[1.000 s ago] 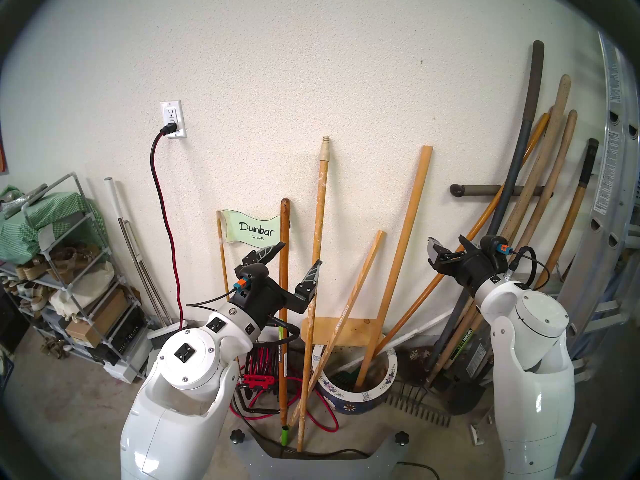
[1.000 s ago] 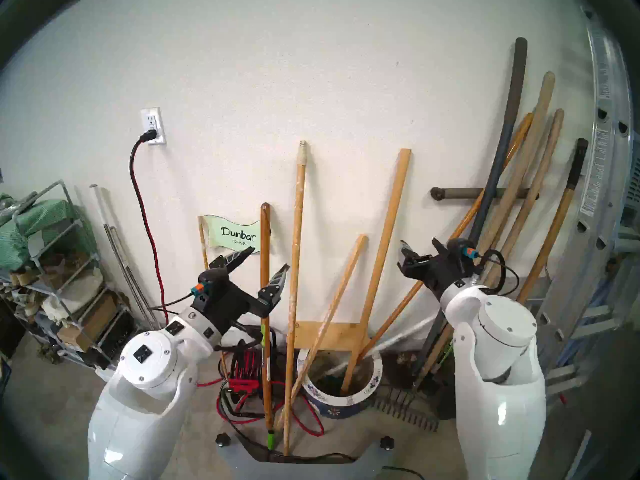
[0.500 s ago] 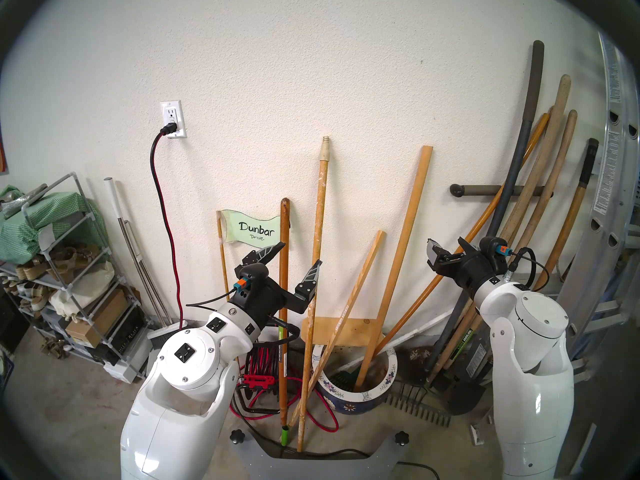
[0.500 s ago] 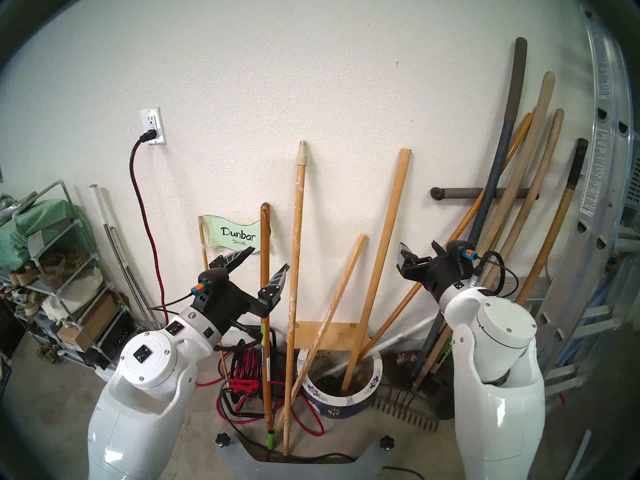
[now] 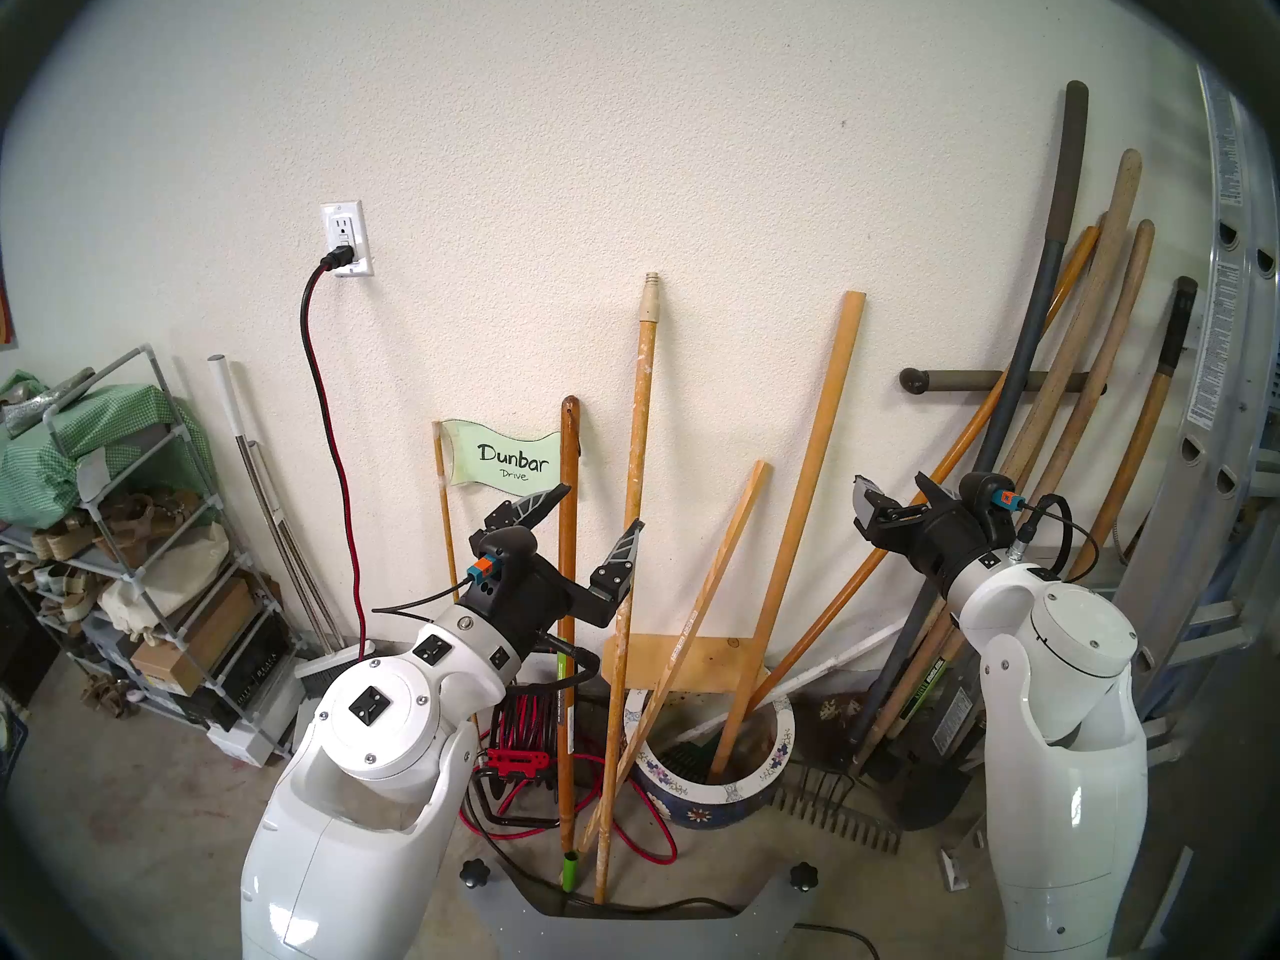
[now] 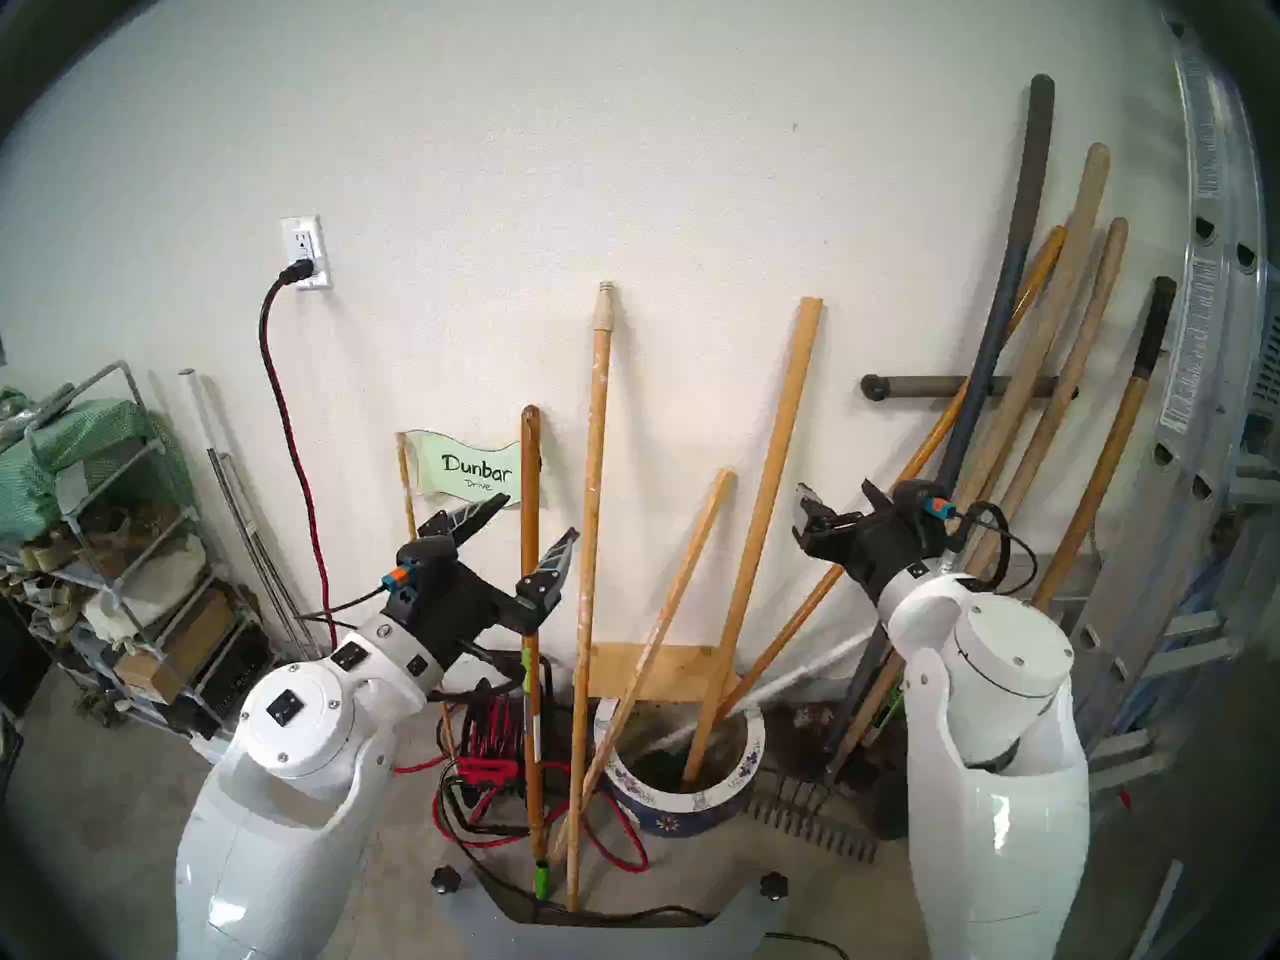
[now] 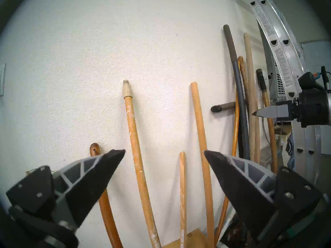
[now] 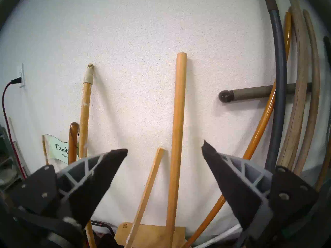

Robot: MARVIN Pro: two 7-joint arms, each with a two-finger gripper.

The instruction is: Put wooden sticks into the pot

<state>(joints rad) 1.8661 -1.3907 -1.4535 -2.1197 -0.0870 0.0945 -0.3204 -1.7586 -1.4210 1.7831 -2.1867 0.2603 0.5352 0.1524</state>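
Leaning against the wall (image 5: 692, 141) are two wooden sticks of the task, w/ one pot (image 5: 755, 785) on the floor as landmark. Stick 1, the thick dowel (image 5: 803, 494): smooth, yellow-tan, round; its foot is sitting inside the pot, its top resting on the wall above it. Stick 2, the paint-flecked handle (image 5: 634, 494): thinner, white-speckled, cream threaded tip up top; it is standing on the floor just left of the pot, outside it. Pot: wide, round, dark blue w/ white flowers, white rim w/ small purple flowers, rusty-brown inside. Also lying in or across the pot: one flat square-edged slat (image 5: 706, 605), one glossy orange handle (image 5: 900, 543). Left of the pot: one darker brown pole (image 5: 568, 591), one "Dunbar Drive" sign (image 5: 509, 461). Right of the pot: a bundle of tool handles (image 5: 1080, 356), count unclear. Two grippers are hovering above the pot's level: left gripper (image 5: 592, 512) beside stick 2, fingers spread apart, gripping nothing; right gripper (image 8: 164, 151) likewise w/ fingers wide, empty, facing stick 1.
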